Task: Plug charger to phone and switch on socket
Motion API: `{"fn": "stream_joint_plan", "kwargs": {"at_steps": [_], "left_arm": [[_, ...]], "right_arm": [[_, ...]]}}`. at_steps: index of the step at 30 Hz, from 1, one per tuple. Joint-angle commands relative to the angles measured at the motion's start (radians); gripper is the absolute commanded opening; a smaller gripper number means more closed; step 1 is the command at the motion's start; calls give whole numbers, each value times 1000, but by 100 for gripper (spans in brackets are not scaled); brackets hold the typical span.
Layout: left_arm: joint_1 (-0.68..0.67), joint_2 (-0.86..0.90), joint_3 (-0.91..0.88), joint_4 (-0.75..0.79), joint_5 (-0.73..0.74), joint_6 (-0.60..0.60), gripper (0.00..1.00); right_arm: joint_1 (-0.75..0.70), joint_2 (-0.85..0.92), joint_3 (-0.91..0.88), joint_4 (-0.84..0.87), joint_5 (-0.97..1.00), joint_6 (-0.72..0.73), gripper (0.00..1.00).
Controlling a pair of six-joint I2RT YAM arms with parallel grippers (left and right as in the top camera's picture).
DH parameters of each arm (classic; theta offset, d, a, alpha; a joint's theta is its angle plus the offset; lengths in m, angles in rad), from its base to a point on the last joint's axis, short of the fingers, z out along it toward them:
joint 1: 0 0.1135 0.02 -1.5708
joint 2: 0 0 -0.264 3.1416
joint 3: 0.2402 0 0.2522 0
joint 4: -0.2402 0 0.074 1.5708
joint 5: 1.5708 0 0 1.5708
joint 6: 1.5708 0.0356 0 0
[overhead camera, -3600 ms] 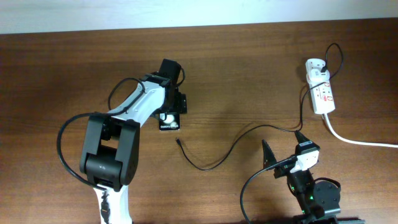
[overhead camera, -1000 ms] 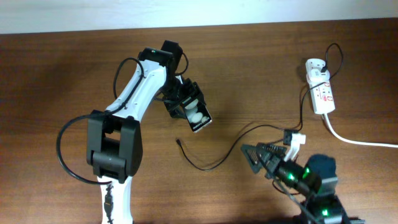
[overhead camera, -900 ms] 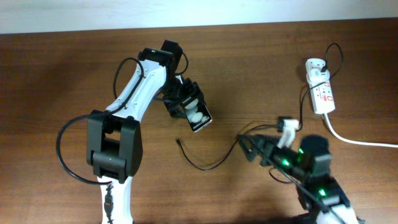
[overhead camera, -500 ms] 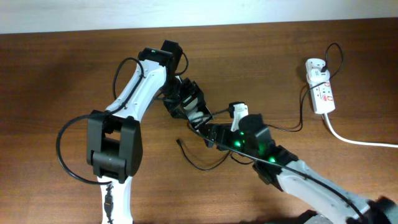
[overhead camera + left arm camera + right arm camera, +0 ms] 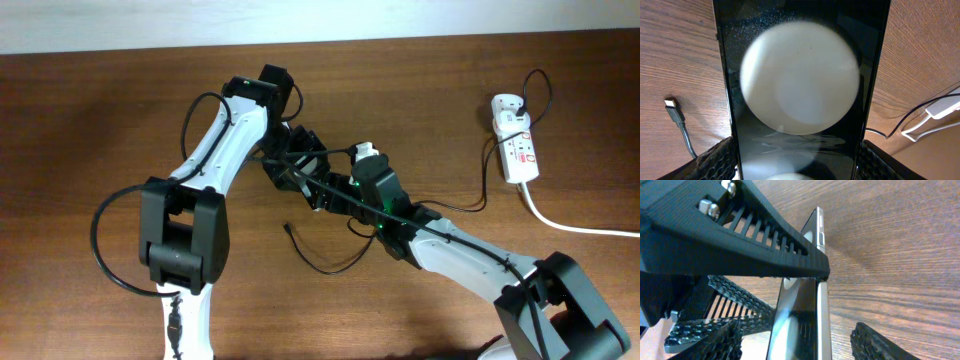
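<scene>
My left gripper [image 5: 297, 160] is shut on the phone [image 5: 306, 172] and holds it tilted above the table. In the left wrist view the phone [image 5: 800, 90] fills the frame, its big white circle showing, between my fingers [image 5: 797, 162]. My right gripper [image 5: 326, 196] is open, with its fingers on either side of the phone's lower end [image 5: 807, 315]; a gap shows at the right finger [image 5: 795, 342]. The charger's black cable [image 5: 340, 265] lies on the table, its connector tip [image 5: 288, 229] free below the phone and also seen in the left wrist view [image 5: 671, 104]. Its white adapter [image 5: 507, 106] sits in the socket [image 5: 521, 154].
The socket's thick white cord [image 5: 575, 227] runs off to the right edge. The black cable loops from the socket across the middle of the wooden table [image 5: 100, 120], partly under my right arm.
My right arm has swung from the front right across to the phone and now brackets its lower end. My left gripper has lifted and tilted the phone and holds it about in place.
</scene>
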Motion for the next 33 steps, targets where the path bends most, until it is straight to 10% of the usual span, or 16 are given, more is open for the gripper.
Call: {"fn": "stream_joint_plan", "kwargs": {"at_steps": [1, 22, 23, 26, 33], "left_arm": [[1, 1, 25, -1, 10, -11, 0], [-27, 1, 25, 11, -73, -51, 0], [-27, 1, 25, 13, -73, -51, 4], [-27, 0, 25, 3, -68, -32, 100], [23, -143, 25, 5, -136, 213, 99]], "right_arm": [[8, 6, 19, 3, 27, 17, 64], [18, 6, 19, -55, 14, 187, 14], [18, 6, 19, -55, 14, 187, 8], [18, 6, 19, -65, 14, 187, 4], [-30, -18, 19, -140, -2, 161, 4]]}}
